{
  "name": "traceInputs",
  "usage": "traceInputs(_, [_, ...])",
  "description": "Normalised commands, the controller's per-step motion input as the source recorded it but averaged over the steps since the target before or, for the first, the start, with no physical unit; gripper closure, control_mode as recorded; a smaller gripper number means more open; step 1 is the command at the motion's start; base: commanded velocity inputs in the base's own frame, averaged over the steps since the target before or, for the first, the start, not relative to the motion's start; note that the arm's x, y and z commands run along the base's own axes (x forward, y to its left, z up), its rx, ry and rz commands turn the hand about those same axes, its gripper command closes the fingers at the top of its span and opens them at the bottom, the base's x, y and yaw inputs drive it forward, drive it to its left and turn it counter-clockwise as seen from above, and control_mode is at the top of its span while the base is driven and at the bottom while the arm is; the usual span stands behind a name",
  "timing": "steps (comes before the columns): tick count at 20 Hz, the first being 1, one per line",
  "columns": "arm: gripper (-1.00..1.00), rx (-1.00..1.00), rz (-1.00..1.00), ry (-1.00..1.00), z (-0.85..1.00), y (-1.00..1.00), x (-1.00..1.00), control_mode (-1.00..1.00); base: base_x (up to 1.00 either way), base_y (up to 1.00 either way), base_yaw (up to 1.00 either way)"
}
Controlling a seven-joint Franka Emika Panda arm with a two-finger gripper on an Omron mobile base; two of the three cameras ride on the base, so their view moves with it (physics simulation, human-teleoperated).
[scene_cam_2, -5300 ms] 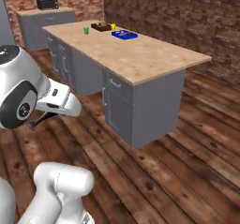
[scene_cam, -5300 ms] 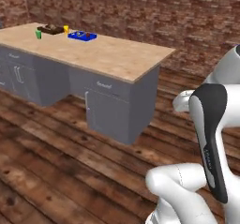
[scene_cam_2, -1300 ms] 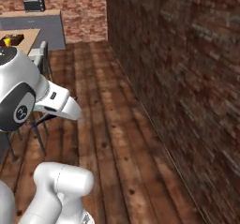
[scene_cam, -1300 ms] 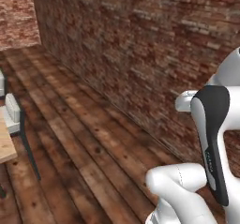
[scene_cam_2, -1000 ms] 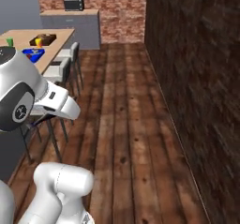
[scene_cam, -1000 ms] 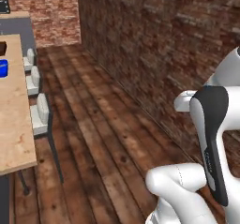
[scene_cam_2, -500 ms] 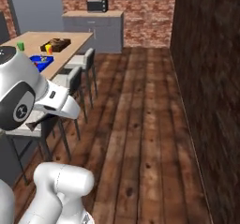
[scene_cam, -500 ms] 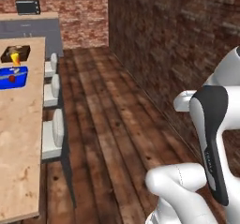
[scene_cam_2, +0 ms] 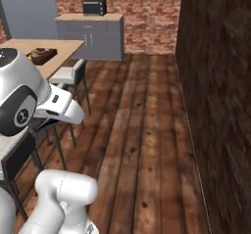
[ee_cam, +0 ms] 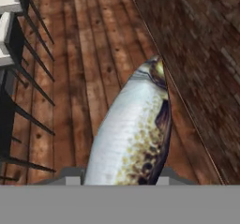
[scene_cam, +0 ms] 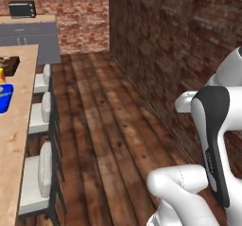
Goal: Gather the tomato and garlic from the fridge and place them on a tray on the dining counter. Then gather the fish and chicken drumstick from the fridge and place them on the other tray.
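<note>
Gripper is clamped on the fish, which juts forward from the jaws above the wooden floor. Compared with half a second earlier, the base views have swung: the dining counter with its stools sits further left, and the brick wall looms larger.

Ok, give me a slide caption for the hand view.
Silvery fish held between the fingers, pointing out over the wooden floor beside a brick wall.
</note>
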Motion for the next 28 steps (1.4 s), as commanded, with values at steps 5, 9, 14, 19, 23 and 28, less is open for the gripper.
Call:
traceInputs(5, [1.0,0.0,0.0,0.0,0.0,0.0,0.0,1.0,1.0,-0.3,0.02])
traceInputs(9, [1.0,0.0,0.0,0.0,0.0,0.0,0.0,1.0,1.0,-0.26,0.03])
traceInputs(14, [1.0,0.0,0.0,0.0,0.0,0.0,0.0,1.0,1.0,-0.18,0.05])
traceInputs(19, [1.0,0.0,0.0,0.0,0.0,0.0,0.0,1.0,1.0,-0.13,0.15])
traceInputs(23, [1.0,0.0,0.0,0.0,0.0,0.0,0.0,1.0,1.0,-0.25,0.17])
traceInputs(28, [1.0,0.0,0.0,0.0,0.0,0.0,0.0,1.0,1.0,-0.27,0.16])
